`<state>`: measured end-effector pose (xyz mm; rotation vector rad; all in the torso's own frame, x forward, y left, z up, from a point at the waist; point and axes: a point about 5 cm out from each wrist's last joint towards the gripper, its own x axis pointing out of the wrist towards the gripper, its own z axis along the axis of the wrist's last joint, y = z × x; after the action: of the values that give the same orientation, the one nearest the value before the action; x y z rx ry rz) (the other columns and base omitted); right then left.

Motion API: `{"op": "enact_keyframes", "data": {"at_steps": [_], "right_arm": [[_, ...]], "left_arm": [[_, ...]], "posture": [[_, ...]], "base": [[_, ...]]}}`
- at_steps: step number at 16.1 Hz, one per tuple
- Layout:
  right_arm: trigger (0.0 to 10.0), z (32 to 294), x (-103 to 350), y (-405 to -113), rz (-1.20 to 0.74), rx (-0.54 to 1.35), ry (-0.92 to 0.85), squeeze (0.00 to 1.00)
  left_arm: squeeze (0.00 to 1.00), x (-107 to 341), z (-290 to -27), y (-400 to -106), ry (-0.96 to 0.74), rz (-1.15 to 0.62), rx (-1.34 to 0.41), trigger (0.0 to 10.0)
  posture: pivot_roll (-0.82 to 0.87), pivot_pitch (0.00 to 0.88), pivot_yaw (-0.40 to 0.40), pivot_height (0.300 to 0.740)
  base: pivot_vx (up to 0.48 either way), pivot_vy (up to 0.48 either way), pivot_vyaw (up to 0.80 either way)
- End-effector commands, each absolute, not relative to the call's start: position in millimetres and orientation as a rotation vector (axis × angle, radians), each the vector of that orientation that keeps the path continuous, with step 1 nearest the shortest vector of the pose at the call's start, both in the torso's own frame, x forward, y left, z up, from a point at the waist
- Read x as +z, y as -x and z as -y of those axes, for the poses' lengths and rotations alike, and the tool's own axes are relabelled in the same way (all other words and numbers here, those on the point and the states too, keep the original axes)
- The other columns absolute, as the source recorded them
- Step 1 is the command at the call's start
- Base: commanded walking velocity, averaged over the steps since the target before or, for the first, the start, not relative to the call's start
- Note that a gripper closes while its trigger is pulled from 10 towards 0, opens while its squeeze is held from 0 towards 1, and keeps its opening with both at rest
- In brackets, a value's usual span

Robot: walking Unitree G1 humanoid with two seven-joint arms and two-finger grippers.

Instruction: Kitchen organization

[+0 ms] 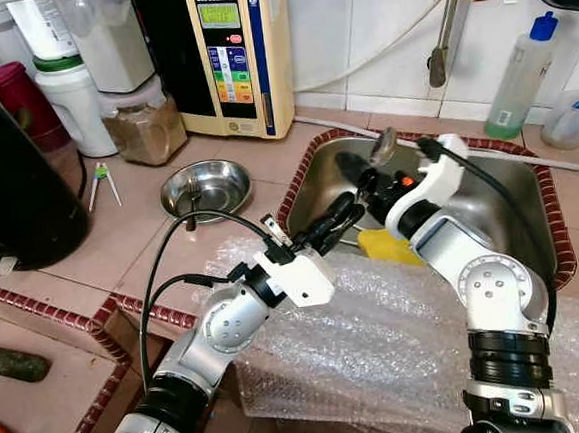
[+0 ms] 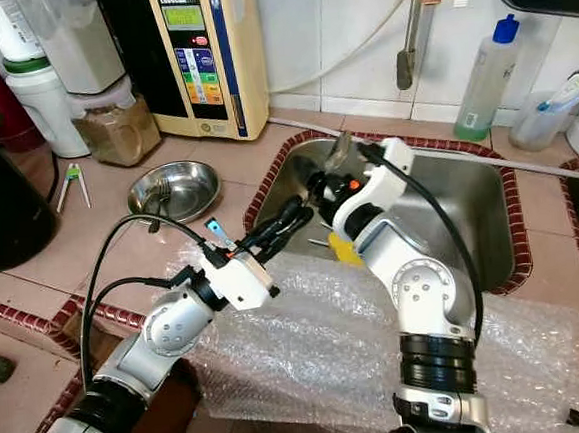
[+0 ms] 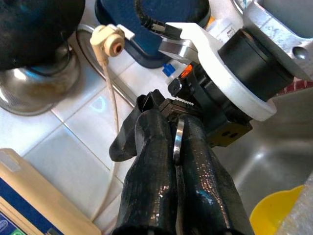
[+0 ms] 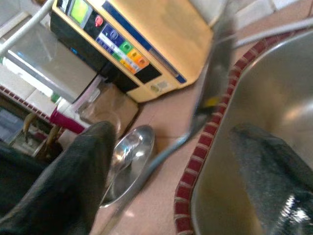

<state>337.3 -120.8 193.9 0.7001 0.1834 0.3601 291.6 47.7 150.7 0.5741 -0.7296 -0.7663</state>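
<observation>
- While our left gripper (image 3: 178, 122) is pinching a metal spoon (image 1: 382, 146) handle between closed fingers, we are reaching over the sink's (image 1: 513, 184) left rim.
- Our right gripper (image 1: 367, 182), fingers spread, is hovering alongside.
- A steel bowl (image 1: 205, 188) is sitting on the countertop (image 1: 121, 240) left of the sink.

Home kitchen. Stainless sink (image 1: 508, 194) sunk in terracotta-tiled counter (image 1: 142, 248), red-brown tile border round basin. White wall tiles behind sink; tap (image 1: 446, 34) above it. Left of sink: steel bowl (image 1: 205, 188), cream water ioniser (image 1: 240, 55), jar of brown powder (image 1: 145, 128), black kettle (image 1: 11, 178). Right of sink: clear bottle, blue cap (image 1: 522, 73).
</observation>
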Motion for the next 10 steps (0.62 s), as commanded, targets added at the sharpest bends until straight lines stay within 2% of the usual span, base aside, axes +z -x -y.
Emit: {"op": "enact_keyframes", "data": {"at_steps": [1, 10], "right_arm": [[0.0, 119, 189, -339, -0.238, 0.338, -0.685, 0.00], [0.0, 132, 193, -344, -0.253, 0.230, -0.716, 0.00]], "left_arm": [[0.00, 155, -45, -291, -0.574, 0.759, -0.772, 0.0], [0.00, 149, -46, -291, -0.594, 0.744, -0.782, 0.0]], "posture": [[-0.04, 0.027, 0.037, 0.740], [-0.04, 0.033, 0.047, 0.740]], "base": [[0.000, 0.000, 0.00], [0.000, 0.000, 0.00]]}}
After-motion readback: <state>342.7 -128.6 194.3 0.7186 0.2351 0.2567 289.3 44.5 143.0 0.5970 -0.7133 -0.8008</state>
